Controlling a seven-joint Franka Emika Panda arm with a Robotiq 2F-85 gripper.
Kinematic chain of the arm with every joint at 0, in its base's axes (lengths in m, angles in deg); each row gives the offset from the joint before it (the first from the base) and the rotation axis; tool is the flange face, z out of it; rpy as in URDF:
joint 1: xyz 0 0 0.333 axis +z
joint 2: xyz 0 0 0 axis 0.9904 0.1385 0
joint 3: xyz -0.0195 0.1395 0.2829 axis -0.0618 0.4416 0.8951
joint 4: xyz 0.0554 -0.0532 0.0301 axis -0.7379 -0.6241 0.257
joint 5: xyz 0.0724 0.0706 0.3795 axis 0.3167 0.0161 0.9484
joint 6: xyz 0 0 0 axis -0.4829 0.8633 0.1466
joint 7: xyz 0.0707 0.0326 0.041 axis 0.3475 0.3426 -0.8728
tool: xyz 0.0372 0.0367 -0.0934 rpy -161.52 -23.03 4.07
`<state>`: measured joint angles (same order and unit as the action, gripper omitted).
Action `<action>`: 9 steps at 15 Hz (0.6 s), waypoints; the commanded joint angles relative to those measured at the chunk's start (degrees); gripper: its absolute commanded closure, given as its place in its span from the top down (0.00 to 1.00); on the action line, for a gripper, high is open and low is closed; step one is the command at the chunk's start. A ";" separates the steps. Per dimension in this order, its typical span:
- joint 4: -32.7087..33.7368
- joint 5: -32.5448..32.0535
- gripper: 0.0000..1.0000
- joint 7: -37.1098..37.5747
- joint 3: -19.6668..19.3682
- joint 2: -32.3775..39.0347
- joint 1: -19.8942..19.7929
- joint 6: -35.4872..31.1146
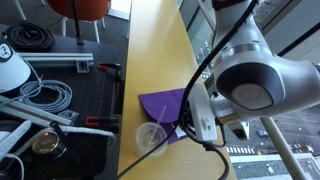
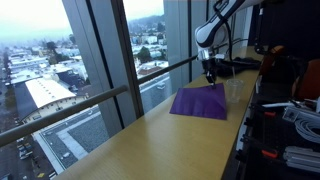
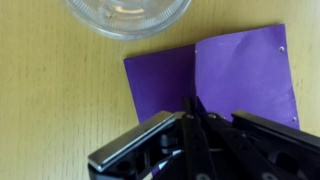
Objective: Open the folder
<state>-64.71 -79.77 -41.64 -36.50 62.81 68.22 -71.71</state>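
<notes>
purple folder point(image 3: 235, 85), one, one clear cup point(image 3: 130, 12) beside it, one pincer point(image 3: 192, 108) above

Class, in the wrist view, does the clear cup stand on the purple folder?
No, the cup stands on the bare tabletop beside the folder.

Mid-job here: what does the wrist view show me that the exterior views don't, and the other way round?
Wrist view only: the folder reads as two purple panels, one lighter and one darker, with a small hole near the lighter panel's corner.
Exterior views only: the arm, the folder's whole outline on the yellow table, and the windows.
Shared: the folder, the clear cup beside it, and the gripper at the folder's edge. No view settles whether it is open or shut.
</notes>
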 commanded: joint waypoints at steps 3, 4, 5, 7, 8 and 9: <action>-9.85 -5.93 0.00 4.17 -1.49 -11.00 3.93 -4.44; -11.80 -6.75 0.00 5.36 -1.39 -13.24 4.88 -5.28; -13.88 -7.54 0.00 6.58 -1.27 -15.34 5.85 -6.49; -18.61 -9.33 0.00 9.73 -1.01 -19.77 8.22 -8.96; -21.77 -11.02 0.00 11.63 -0.91 -21.95 9.69 -10.98; -24.64 -13.19 0.00 13.89 -0.84 -23.92 11.28 -12.81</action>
<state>-79.36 -87.96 -33.30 -37.09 46.53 75.61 -79.13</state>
